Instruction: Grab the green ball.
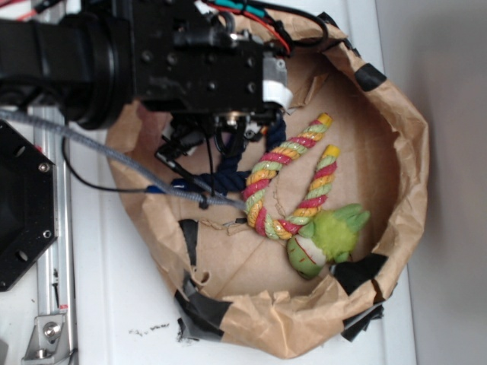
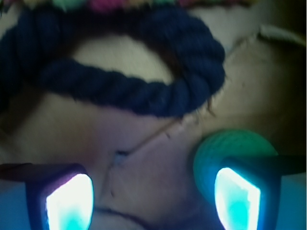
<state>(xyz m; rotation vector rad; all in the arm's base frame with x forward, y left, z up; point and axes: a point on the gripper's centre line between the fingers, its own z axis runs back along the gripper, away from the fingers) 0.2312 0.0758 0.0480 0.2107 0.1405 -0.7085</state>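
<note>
A white table (image 1: 122,304) carries a shallow brown paper tray (image 1: 411,152), its crumpled rim patched with black tape; beside it, a metal rail (image 1: 53,258) runs along the table's edge.

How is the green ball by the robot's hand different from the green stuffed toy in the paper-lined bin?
The green ball is dimpled, round and plain mint green; the stuffed toy is fuzzy, lumpy and lime green with a red and white end. The ball lies right at one finger of the end effector, hidden under the arm in the exterior view; the toy lies in plain sight beside the striped rope. Both are green.
</note>
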